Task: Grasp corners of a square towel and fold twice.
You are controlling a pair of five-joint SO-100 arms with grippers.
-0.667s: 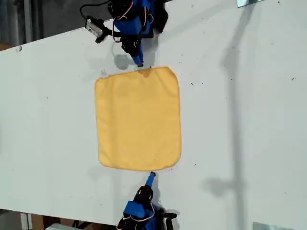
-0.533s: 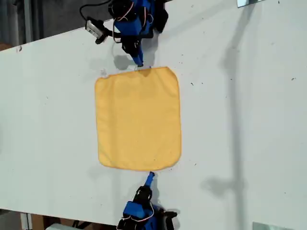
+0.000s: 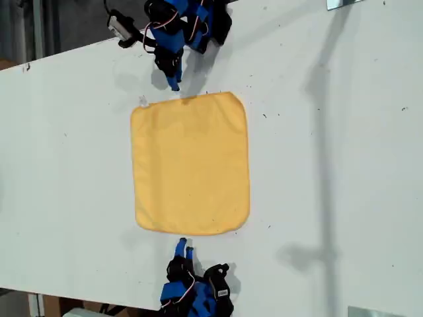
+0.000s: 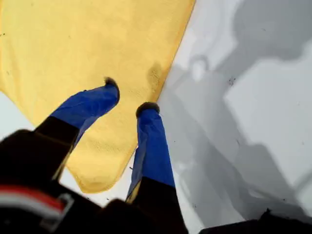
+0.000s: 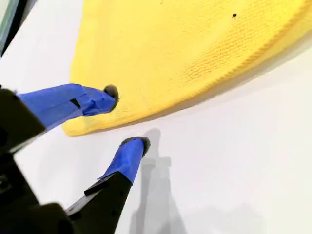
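The yellow-orange towel (image 3: 192, 162) lies flat and unfolded on the white table (image 3: 330, 165), all four rounded corners showing. My first gripper (image 3: 173, 84) (image 4: 129, 96) is open just beyond the towel's edge at the exterior view's top, near the upper left corner (image 3: 137, 112) (image 4: 92, 185); its fingertips hover over the hem, holding nothing. My second gripper (image 3: 184, 247) (image 5: 124, 117) is open just off the edge at the exterior view's bottom. One fingertip (image 5: 111, 91) is by the hem and the other over bare table, near the middle of that edge.
A small white scrap (image 3: 142, 100) lies on the table by the towel's upper left corner in the exterior view. The table's far edge (image 3: 66, 51) runs along that view's upper left. Long pole shadows (image 3: 324, 132) cross that view's right half.
The first arm swung toward the exterior view's left, off the middle of the towel's top edge. The second arm also shifted left and its fingers now stand apart. The towel has not moved.
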